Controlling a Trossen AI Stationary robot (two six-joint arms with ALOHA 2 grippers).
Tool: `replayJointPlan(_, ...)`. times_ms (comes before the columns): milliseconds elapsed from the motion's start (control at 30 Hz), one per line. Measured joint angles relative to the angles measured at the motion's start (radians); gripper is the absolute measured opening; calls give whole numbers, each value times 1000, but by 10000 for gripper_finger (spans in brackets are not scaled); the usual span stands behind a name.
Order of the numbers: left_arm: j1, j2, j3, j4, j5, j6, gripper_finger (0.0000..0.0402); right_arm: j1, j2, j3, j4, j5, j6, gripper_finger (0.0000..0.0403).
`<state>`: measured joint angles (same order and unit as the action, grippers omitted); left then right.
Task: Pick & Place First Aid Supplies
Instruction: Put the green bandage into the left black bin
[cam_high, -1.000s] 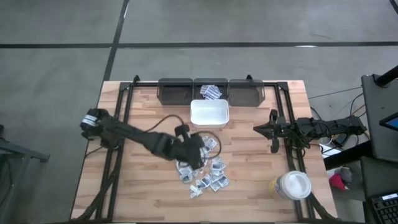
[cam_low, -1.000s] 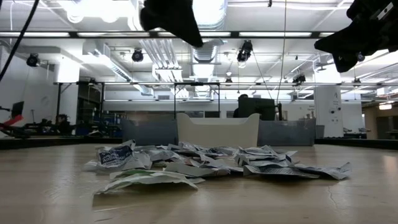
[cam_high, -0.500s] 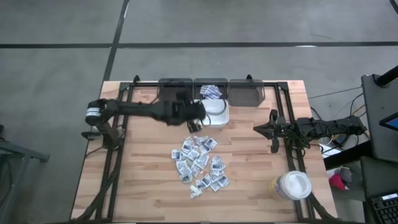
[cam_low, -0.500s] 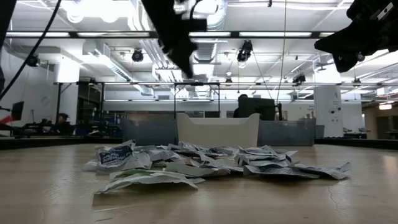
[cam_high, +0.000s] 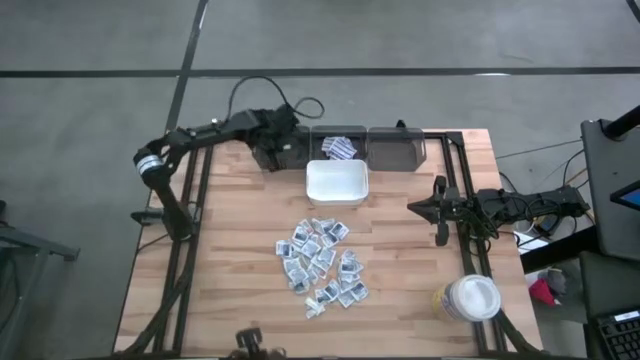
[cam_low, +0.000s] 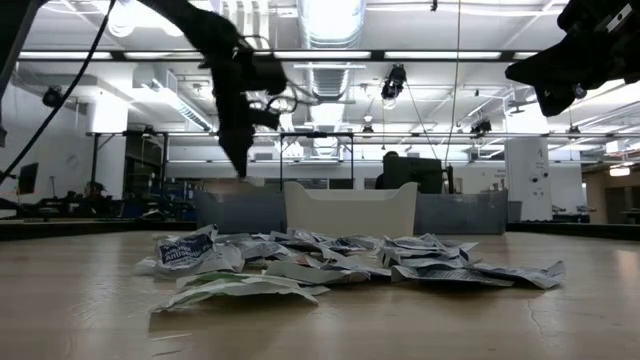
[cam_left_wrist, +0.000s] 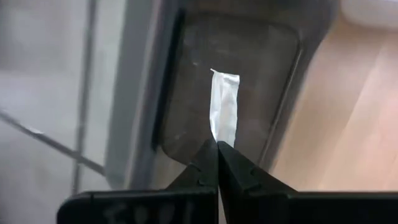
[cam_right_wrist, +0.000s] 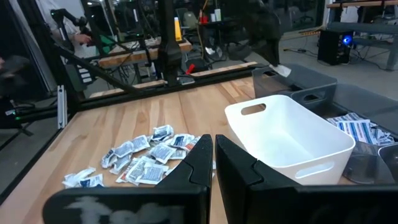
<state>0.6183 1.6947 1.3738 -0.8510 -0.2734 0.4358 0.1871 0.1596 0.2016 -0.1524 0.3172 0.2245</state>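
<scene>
My left gripper (cam_high: 274, 142) hangs over the left dark bin (cam_high: 281, 150) at the table's far edge, shut on one white sachet (cam_left_wrist: 224, 106). That bin's dark floor (cam_left_wrist: 249, 68) shows beneath the sachet. The other sachets lie in a loose pile (cam_high: 320, 262) on the wood at mid-table, also seen as a pile (cam_low: 330, 258) in the low view. More sachets (cam_high: 340, 147) lie in the middle dark bin. My right gripper (cam_right_wrist: 213, 155) waits shut near the table's right edge, touching nothing. My left gripper pinches the white sachet by its end (cam_left_wrist: 216, 135) between the two fingertips. The fingers come from above, pointing down into the bin. The sachet is lifted clear and hangs below the fingers over the bin's floor.
A white open bin (cam_high: 336, 184) stands just before the three dark bins; the right dark bin (cam_high: 397, 148) is beside the middle one. A white round lidded tub (cam_high: 470, 298) sits at the near right corner. Black rails (cam_high: 195, 200) run along both sides.
My left gripper has sunk a little from above the pile and swung toward the table's far edge, passing the white bin's left side, and now stands over the left dark bin with the sachet lifted clear. The pile stays where it was.
</scene>
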Motion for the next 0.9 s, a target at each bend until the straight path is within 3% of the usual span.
replayJointPlan(200, 90, 1, -65, 87, 85, 60, 0, 0, 0, 0, 0, 1, 0, 18)
replayJointPlan(567, 96, 64, -104, 192, 127, 106, 3, 0, 0, 0, 0, 89, 0, 18)
replayJointPlan(900, 96, 68, -89, 210, 89, 88, 90, 0, 0, 0, 0, 95, 0, 18)
